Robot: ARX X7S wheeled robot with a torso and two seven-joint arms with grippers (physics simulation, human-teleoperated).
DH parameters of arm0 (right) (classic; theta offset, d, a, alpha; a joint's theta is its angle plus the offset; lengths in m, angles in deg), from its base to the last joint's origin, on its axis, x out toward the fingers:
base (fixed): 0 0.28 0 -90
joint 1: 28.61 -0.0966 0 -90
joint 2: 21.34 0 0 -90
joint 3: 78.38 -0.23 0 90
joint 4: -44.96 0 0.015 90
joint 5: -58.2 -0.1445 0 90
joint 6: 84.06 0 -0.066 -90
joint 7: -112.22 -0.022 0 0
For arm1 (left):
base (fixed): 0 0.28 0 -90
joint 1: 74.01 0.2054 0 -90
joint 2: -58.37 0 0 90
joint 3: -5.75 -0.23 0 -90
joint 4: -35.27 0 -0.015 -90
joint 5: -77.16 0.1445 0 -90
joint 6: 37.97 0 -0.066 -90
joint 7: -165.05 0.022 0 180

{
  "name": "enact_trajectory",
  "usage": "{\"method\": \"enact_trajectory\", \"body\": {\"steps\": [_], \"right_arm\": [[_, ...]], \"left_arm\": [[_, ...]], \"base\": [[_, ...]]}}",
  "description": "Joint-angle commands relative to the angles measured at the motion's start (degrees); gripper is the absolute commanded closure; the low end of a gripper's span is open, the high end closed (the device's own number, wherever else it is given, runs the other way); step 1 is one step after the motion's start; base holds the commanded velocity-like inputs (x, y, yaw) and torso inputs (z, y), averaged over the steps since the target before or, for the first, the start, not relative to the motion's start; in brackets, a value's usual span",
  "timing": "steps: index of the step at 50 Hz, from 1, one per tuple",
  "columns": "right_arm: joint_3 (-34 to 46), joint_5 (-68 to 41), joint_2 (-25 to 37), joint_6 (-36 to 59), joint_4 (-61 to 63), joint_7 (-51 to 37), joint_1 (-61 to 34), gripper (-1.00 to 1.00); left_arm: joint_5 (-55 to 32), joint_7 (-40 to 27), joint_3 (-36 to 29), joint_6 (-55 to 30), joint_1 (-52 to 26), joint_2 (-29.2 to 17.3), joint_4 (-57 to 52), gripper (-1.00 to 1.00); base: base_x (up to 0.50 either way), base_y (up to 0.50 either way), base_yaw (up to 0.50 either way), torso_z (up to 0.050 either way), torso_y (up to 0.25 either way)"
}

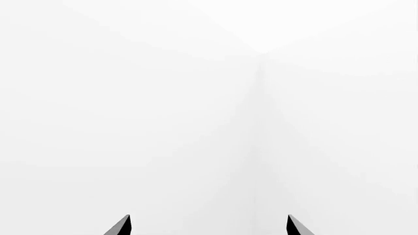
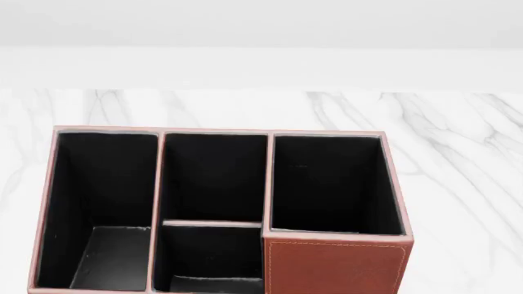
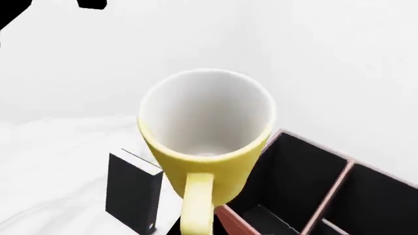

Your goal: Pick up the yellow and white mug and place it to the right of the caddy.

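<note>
White marble counter (image 2: 457, 159) with grey veining is stretching out ahead of me; a plain white wall (image 2: 261, 24) is rising behind it, a paler band running where they meet; my left wrist view is showing two blank white walls meeting in a faint corner seam (image 1: 261, 98); lighting is looking flat and even; shadows are staying soft and hardly showing anywhere.

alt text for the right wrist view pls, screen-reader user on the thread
A yellow and white mug fills the middle of the right wrist view, seen from above into its white inside, its handle toward the camera. Past it are the caddy, reddish-brown with black compartments, and a small black block on a marble top.
</note>
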Motion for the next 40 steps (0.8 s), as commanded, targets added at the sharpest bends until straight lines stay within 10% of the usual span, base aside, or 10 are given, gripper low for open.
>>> {"method": "enact_trajectory", "body": {"steps": [1,17,40], "right_arm": [[-4.9,1.5,7.4,-0.9,5.8,-4.9,-3.9,1.00],[-8.6,-2.2,31.3,-14.1,6.9,-8.5,-14.6,1.00],[-11.7,-5.1,44.9,-25.1,2.2,-4.8,-14.3,1.00]], "left_arm": [[-0.2,-0.5,-0.1,-0.1,0.0,-0.6,0.0,-1.00],[0.4,-1.5,-1.2,0.1,0.0,-1.5,0.0,-1.00],[0.6,-0.6,-0.9,0.4,0.0,-0.4,0.0,-1.00]], "base": [[0.00,0.00,0.00,0.000,0.000],[0.00,0.00,0.00,0.000,0.001],[0.00,0.00,0.00,0.000,0.000]]}}
